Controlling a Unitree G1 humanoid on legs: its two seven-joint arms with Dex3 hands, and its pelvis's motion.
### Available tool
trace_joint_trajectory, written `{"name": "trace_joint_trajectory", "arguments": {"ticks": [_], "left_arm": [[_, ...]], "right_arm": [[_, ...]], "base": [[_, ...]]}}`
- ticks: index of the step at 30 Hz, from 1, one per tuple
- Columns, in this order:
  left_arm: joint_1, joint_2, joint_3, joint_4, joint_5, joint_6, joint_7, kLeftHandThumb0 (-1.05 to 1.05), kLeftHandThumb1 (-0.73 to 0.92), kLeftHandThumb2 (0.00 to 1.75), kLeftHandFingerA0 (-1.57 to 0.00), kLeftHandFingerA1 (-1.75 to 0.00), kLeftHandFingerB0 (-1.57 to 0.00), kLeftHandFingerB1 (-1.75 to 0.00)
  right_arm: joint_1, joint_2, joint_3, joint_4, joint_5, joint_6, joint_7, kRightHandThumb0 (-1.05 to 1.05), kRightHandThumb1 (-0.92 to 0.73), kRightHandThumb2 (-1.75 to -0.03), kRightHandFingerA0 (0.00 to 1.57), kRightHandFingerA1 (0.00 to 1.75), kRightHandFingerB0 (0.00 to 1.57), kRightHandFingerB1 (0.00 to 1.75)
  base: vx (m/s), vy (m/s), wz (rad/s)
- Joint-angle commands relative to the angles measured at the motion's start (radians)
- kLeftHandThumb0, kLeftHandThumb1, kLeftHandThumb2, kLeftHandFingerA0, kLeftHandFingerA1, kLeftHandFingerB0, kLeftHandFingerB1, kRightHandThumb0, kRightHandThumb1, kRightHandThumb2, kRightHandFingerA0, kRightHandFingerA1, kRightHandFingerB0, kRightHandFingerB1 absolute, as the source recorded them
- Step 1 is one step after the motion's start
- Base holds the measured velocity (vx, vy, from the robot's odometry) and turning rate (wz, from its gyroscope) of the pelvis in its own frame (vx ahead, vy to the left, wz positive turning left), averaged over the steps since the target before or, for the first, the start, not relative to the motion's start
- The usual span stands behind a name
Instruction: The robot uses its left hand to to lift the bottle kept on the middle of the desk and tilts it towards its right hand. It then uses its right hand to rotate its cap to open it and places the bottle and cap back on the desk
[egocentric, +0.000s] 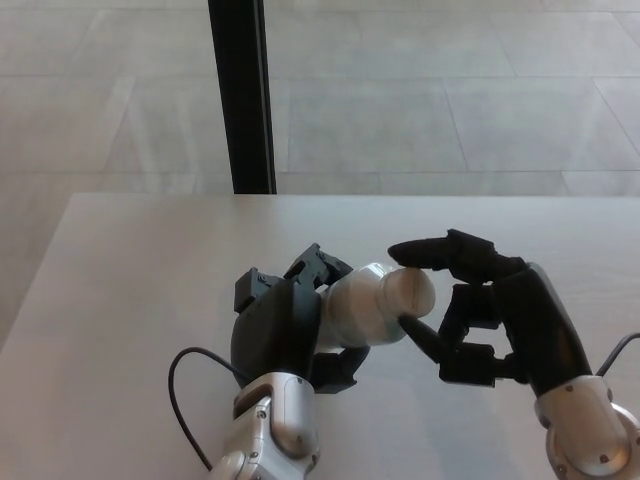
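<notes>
Pale wood table (120, 290) by a tiled floor (450, 100); no readable label on the white bottle (352, 310). Left hand (285, 325) gripped it, tilted rightward over mid-table, while right hand (480, 310) pinched its cap (410, 292).

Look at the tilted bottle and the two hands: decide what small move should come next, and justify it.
Probably the right hand should rotate the cap to unscrew it. The left hand holds the white bottle tilted toward the right, and the right hand's fingertips are pinched above and below the cap, which is on the bottle.
</notes>
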Motion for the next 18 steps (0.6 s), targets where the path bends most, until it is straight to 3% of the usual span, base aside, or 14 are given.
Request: {"name": "trace_joint_trajectory", "arguments": {"ticks": [1,4,5,8,9,11,12,13,14,16,17,18], "left_arm": [[-0.003,-0.001,0.014,0.014,0.015,0.043,0.006,0.06,0.68,0.93,-0.76,-1.74,-0.73,-1.36],[0.0,0.004,0.014,0.014,0.011,0.025,0.004,0.08,0.67,0.95,-0.77,-1.75,-0.72,-1.39],[0.0,0.009,0.009,0.015,0.02,0.029,0.005,0.04,0.7,0.89,-0.77,-1.65,-0.72,-1.14],[0.002,0.01,0.009,0.016,0.019,0.026,0.006,0.05,0.7,0.89,-0.76,-1.67,-0.7,-1.23],[0.002,0.007,0.015,0.013,0.014,0.035,0.001,0.02,0.72,0.83,-0.75,-1.64,-0.69,-1.04],[0.003,0.008,0.015,0.014,0.015,0.038,-0.002,0.03,0.71,0.78,-0.75,-1.61,-0.7,-0.95],[0.003,0.01,0.013,0.016,0.018,0.038,-0.002,0.03,0.71,0.76,-0.74,-1.61,-0.7,-0.99],[0.002,0.01,0.013,0.015,0.018,0.043,-0.006,0.0,0.75,0.67,-0.8,-1.42,-0.71,-0.9],[0.0,0.011,0.013,0.017,0.019,0.045,-0.007,0.02,0.71,0.76,-0.74,-1.56,-0.7,-1.05],[0.003,0.015,0.013,0.021,0.02,0.023,0.0,0.03,0.71,0.76,-0.75,-1.52,-0.71,-1.0],[0.004,0.015,0.015,0.022,0.017,0.018,-0.001,0.06,0.7,0.83,-0.74,-1.63,-0.69,-1.22],[0.005,0.016,0.015,0.023,0.02,0.018,0.002,0.07,0.68,0.88,-0.76,-1.65,-0.72,-1.21]], "right_arm": [[-0.012,-0.02,0.0,-0.008,-0.014,0.017,0.019,-0.13,-0.49,-1.03,0.95,1.48,0.96,0.85],[-0.019,-0.027,0.004,-0.009,-0.013,0.011,0.029,-0.12,-0.48,-1.07,0.95,1.48,0.95,0.9],[-0.033,-0.037,0.008,-0.006,-0.022,0.006,0.036,-0.11,-0.46,-1.1,0.96,1.45,0.95,0.94],[-0.038,-0.043,0.009,-0.004,-0.021,0.0,0.039,-0.1,-0.46,-1.11,0.96,1.46,0.95,0.94],[-0.042,-0.051,0.013,-0.008,-0.03,-0.004,0.041,-0.12,-0.48,-1.05,0.96,1.56,0.95,0.94],[-0.047,-0.07,0.021,-0.011,-0.042,-0.026,0.05,-0.11,-0.51,-1.03,0.96,1.55,0.94,0.95],[-0.049,-0.085,0.027,-0.003,-0.05,-0.058,0.05,-0.12,-0.51,-1.01,0.97,1.53,0.94,0.94],[-0.05,-0.094,0.03,0.007,-0.054,-0.08,0.047,-0.14,-0.51,-1.0,0.97,1.59,0.94,0.94],[-0.049,-0.104,0.033,0.007,-0.06,-0.084,0.049,-0.15,-0.5,-1.0,0.97,1.62,0.95,0.93],[-0.045,-0.123,0.039,0.013,-0.063,-0.113,0.051,-0.14,-0.5,-1.0,0.97,1.64,0.94,0.93],[-0.037,-0.139,0.041,0.011,-0.068,-0.113,0.06,-0.15,-0.52,-0.98,0.97,1.66,0.94,0.92],[-0.032,-0.155,0.042,0.009,-0.074,-0.12,0.063,-0.14,-0.51,-0.99,0.96,1.67,0.94,0.91]], "base": [[0.0,0.0,0.0],[0.0,0.0,0.0],[0.0,0.0,0.0],[0.0,0.0,0.0],[0.0,0.0,0.0],[0.0,0.0,0.0],[0.0,0.0,0.0],[0.0,0.0,0.0],[0.0,0.0,0.0],[0.0,0.0,0.0],[0.0,0.0,0.0],[0.0,0.0,0.0]]}}
